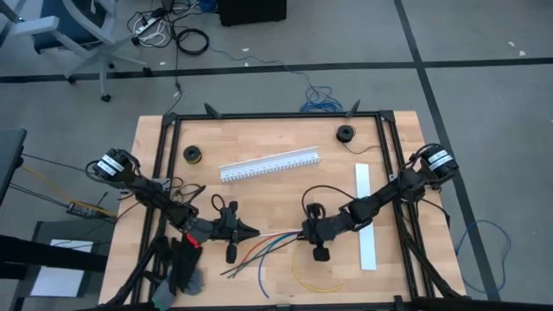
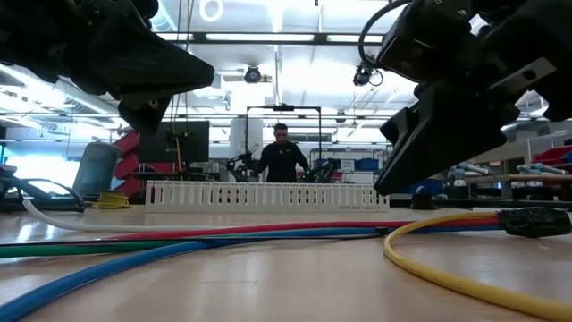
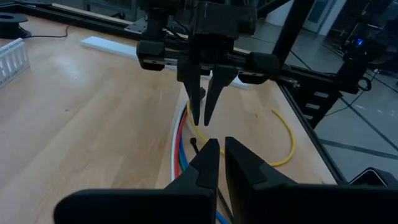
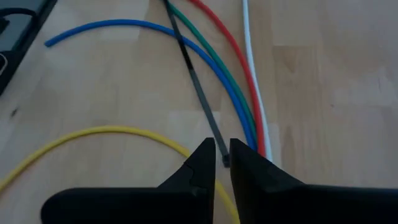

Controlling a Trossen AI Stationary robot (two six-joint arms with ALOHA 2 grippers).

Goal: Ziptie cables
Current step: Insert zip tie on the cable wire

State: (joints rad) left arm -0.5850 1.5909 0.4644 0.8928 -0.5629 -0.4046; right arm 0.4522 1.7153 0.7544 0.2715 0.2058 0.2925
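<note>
The cables lie on the wooden table as a bundle of white, red, green and blue wires, fanning out toward the near edge. A yellow one loops beside them. A thin black zip tie lies along the bundle. My right gripper points down at a slant from the table's right, slightly open, with the zip tie's end below its fingertips. My left gripper faces it from the left, shut, above the bundle and holding nothing. My right gripper has both fingertips still above the zip tie's end, coming from above at a slant. The fingers do not touch it. The zip tie lies flat on the table beside the blue wire.
A long white slotted channel lies toward the far side and a flat white strip at the right. Two dark spools sit near the far edge. A black frame rims the table. A person stands in the room beyond.
</note>
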